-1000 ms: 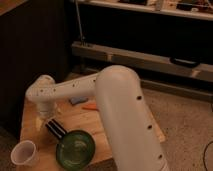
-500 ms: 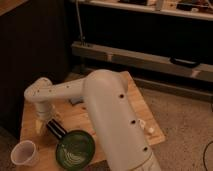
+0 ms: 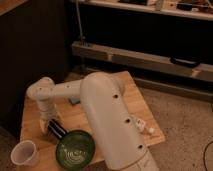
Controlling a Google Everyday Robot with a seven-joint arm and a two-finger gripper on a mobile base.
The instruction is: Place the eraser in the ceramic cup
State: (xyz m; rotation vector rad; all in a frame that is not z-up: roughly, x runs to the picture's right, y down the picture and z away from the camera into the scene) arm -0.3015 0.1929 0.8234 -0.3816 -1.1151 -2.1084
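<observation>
That gripper [image 3: 50, 125] sits low over the left part of the wooden table [image 3: 135, 107], at the end of the white arm [image 3: 107, 120] that bends down from its elbow. It is just beside the rim of the green plate [image 3: 75, 148]. From where I stand its pale fingers show plainly, still wide apart, but I cannot tell whether they are closing or whether anything is between them. The eraser I cannot pick out on its own; the dark shape with white stripes right at the fingers may include it, but that is a guess. The ceramic cup [image 3: 24, 152] stands upright at the table's front left corner, near the gripper yet apart from it, and nothing dark shows inside it. A blue pad [image 3: 75, 101] peeks from behind the arm. I judge the job unfinished: the eraser must reach the cup and be let go there.
</observation>
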